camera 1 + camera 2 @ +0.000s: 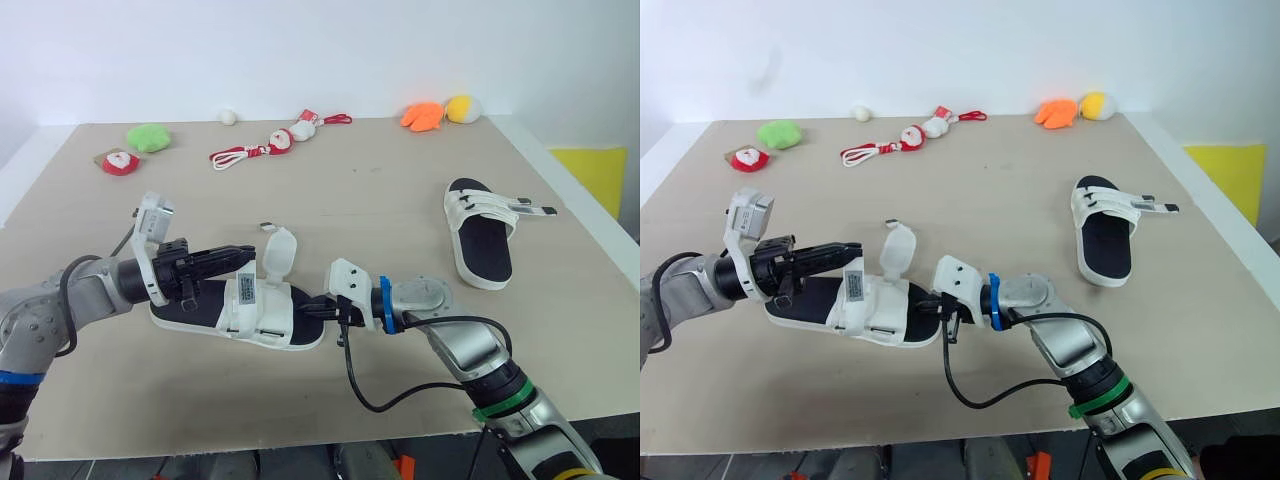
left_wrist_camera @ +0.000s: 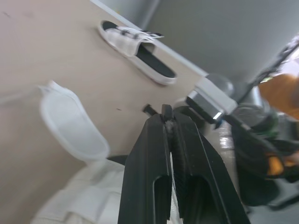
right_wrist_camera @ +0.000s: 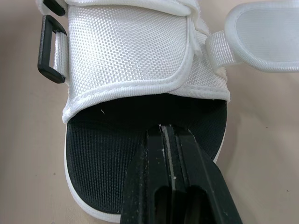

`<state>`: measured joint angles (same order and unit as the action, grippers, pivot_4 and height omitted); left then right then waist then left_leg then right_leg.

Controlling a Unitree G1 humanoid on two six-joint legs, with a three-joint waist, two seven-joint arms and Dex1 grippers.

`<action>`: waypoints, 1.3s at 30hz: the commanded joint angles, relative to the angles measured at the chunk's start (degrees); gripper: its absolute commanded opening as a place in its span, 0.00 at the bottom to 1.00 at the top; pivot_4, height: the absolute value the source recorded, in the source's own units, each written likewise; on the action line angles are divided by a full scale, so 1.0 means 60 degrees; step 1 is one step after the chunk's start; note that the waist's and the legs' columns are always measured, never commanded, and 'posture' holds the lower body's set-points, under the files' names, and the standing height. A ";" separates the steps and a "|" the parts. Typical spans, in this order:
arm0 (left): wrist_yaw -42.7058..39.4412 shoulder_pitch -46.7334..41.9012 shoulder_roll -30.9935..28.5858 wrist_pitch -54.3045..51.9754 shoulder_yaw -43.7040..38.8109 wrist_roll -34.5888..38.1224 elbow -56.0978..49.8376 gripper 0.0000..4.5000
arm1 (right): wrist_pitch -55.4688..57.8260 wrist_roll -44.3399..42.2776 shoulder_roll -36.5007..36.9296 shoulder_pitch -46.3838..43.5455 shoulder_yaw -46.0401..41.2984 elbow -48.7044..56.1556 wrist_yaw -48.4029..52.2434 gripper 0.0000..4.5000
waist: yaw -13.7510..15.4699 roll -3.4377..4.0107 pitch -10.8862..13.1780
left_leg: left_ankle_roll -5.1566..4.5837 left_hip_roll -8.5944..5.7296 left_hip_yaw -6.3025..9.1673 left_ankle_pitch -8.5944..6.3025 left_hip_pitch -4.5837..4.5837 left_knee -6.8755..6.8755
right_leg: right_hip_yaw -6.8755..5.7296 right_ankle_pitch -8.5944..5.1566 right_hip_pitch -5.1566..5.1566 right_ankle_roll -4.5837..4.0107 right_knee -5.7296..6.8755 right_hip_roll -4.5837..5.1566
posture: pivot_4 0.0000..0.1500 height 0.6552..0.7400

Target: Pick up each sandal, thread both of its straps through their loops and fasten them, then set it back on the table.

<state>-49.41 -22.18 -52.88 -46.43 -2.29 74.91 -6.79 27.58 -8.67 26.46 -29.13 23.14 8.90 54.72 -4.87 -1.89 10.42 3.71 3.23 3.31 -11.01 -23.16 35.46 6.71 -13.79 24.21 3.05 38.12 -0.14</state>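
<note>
Sandal (image 1: 252, 305) between left fingers (image 1: 215, 261), right fingers (image 1: 318, 308), second sandal (image 1: 480, 235) apart, toys (image 1: 148, 137) beyond

Centre: bare table (image 1: 370, 200) lies open between near sandal (image 1: 255, 318) and far sandal (image 1: 480, 235).
Far edge: plush toys (image 1: 148, 137) and red cord (image 1: 240, 154) line it.
Near sandal: left gripper (image 1: 246, 256) and right gripper (image 1: 305, 306) crowd it from either side.

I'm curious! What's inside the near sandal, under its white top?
A black footbed shows at the open end of the sandal, with the right gripper, jaws shut, over it. Farther in, the white upper covers it.
</note>
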 commanded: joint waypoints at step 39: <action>-0.4234 -0.3007 0.2415 -0.0677 0.0092 -0.5417 0.5701 0.01 | 0.0734 0.0143 0.0177 0.0539 -0.0014 0.0768 -0.0570 0.00 | 0.0024 -0.0003 -0.0002 | 0.0000 -0.0003 0.0021 0.0000 -0.0019 0.0001 | -0.0007 0.0024 -0.0001 0.0043 0.0002 -0.0004 | 1.00 1.00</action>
<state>-73.89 -39.57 -38.25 -51.51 -0.57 43.15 27.11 31.03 -8.61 26.66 -26.84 22.67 13.37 51.44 -4.73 -1.91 10.41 3.71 3.21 3.44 -11.01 -23.28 35.47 6.67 -13.65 24.20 3.30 38.13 -0.17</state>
